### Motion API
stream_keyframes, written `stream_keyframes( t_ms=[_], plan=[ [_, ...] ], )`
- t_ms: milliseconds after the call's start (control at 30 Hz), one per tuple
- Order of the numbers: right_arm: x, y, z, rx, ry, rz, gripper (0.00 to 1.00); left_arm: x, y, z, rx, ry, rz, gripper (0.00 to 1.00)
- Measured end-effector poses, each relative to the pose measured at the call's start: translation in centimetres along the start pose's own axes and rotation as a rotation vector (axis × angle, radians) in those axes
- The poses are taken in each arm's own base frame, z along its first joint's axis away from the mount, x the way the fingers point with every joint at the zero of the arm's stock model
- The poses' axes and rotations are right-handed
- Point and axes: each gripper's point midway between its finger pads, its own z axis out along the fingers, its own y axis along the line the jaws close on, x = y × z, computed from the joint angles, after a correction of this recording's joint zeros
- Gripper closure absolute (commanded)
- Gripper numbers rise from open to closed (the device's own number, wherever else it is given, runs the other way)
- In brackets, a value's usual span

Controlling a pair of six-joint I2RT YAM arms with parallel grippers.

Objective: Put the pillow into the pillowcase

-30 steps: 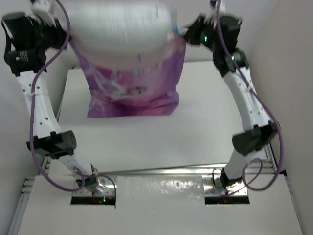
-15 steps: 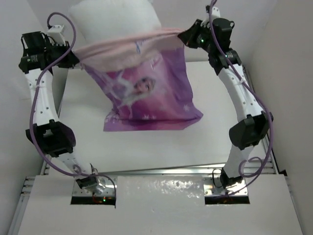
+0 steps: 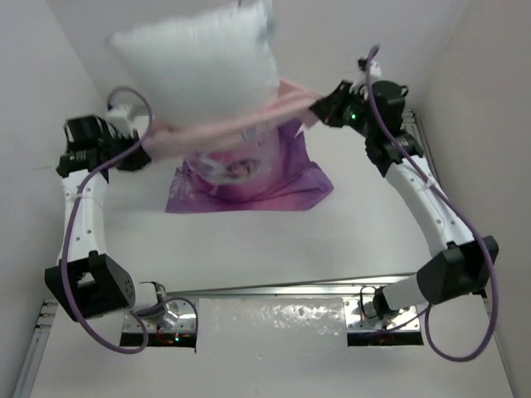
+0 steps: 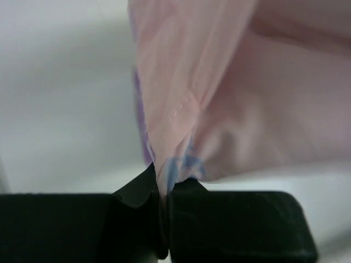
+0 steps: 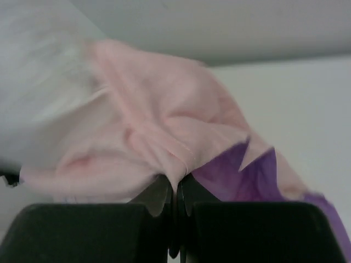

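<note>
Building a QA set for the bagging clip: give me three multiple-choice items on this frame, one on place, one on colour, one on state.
1. Where is the pillow relative to the pillowcase?
A. Sticking up above the stretched opening
B. Flat on the table by the arm bases
C. Fully inside

2. What colour is the pillowcase's inner side at the opening?
A. Green
B. Pale pink
C. Black

3. How are the left tool and right tool?
A. Both open
B. Both shut on the pillowcase's edge
C. Only the left shut

Answers:
1 A: the top view shows the white bulk above the pink band stretched between the tools.
2 B: both wrist views show pale pink cloth.
3 B: each wrist view shows cloth pinched between closed fingers.
</note>
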Motion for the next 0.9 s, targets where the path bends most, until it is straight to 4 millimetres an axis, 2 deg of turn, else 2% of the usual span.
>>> stream_keyframes(
  t_ms=[33, 67, 133, 167, 233, 267, 333, 400, 433, 467, 500, 567, 633, 667, 700, 733, 767, 800, 833, 900],
  plan=[
    [2.5, -1.2, -0.3, 0.028, 0.059, 0.024, 1.00, 3.8, -0.6, 0.2, 0.007, 0.098, -0.042, 1.00],
    [4.3, -2.5, 0.1, 0.074, 0.133, 0.045, 1.00, 6.0, -1.4, -0.3, 0.025, 0.195, -0.082, 1.00],
    [6.0, -3.7, 2.4, 0.091, 0.206, 0.046, 1.00, 5.4, -0.9, 0.6, 0.034, 0.219, -0.090, 1.00],
    [6.7, -3.8, 2.9, 0.092, 0.209, 0.033, 1.00, 4.0, -0.1, 1.2, 0.016, 0.161, -0.057, 1.00],
    [8.4, -4.9, 2.0, 0.117, 0.203, 0.023, 1.00, 3.6, 0.5, 1.0, -0.030, 0.087, -0.016, 1.00],
    [9.4, -5.6, 1.2, 0.129, 0.198, 0.023, 1.00, 4.3, 0.5, 0.9, -0.046, 0.058, 0.001, 1.00],
    [12.0, -6.8, 0.0, 0.143, 0.216, 0.038, 1.00, 7.9, 0.5, 1.5, -0.056, 0.096, -0.007, 1.00],
    [14.4, -7.9, 0.3, 0.159, 0.268, 0.068, 1.00, 10.8, 0.6, 2.3, -0.050, 0.186, -0.047, 1.00],
    [15.1, -8.2, 1.0, 0.167, 0.315, 0.086, 1.00, 10.7, 0.7, 2.4, -0.039, 0.240, -0.074, 1.00],
    [15.2, -8.2, 2.1, 0.174, 0.360, 0.095, 1.00, 9.3, 0.9, 2.4, -0.026, 0.285, -0.100, 1.00],
    [14.5, -8.0, 3.7, 0.184, 0.402, 0.102, 1.00, 6.0, 1.8, 3.5, -0.013, 0.281, -0.114, 1.00],
    [10.4, -6.6, 7.9, 0.151, 0.370, 0.070, 1.00, -0.4, 3.4, 4.3, -0.023, 0.210, -0.105, 1.00],
    [4.4, -3.9, 10.1, 0.102, 0.267, 0.009, 1.00, -8.2, 4.2, 2.6, -0.061, 0.033, -0.041, 1.00],
    [0.7, -2.1, 10.2, 0.058, 0.165, -0.035, 1.00, -12.1, 3.8, 0.5, -0.084, -0.102, 0.019, 1.00],
    [-2.7, -0.2, 8.7, 0.028, 0.057, -0.072, 1.00, -14.7, 2.8, -2.4, -0.105, -0.218, 0.071, 1.00],
    [-5.4, 1.4, 6.2, 0.012, -0.031, -0.098, 1.00, -16.1, 0.8, -6.0, -0.115, -0.307, 0.115, 1.00],
    [-7.2, 3.0, 3.1, 0.002, -0.087, -0.118, 1.00, -16.7, -1.2, -9.3, -0.113, -0.368, 0.147, 1.00],
    [-9.3, 5.1, -0.4, -0.016, -0.140, -0.138, 1.00, -17.7, -3.6, -13.5, -0.113, -0.448, 0.191, 1.00],
    [-11.5, 7.0, -2.6, -0.047, -0.190, -0.157, 1.00, -18.6, -5.3, -16.5, -0.115, -0.511, 0.224, 1.00],
    [-16.2, 11.5, -6.0, -0.138, -0.305, -0.200, 1.00, -20.5, -8.3, -21.3, -0.096, -0.625, 0.296, 1.00]
  ],
)
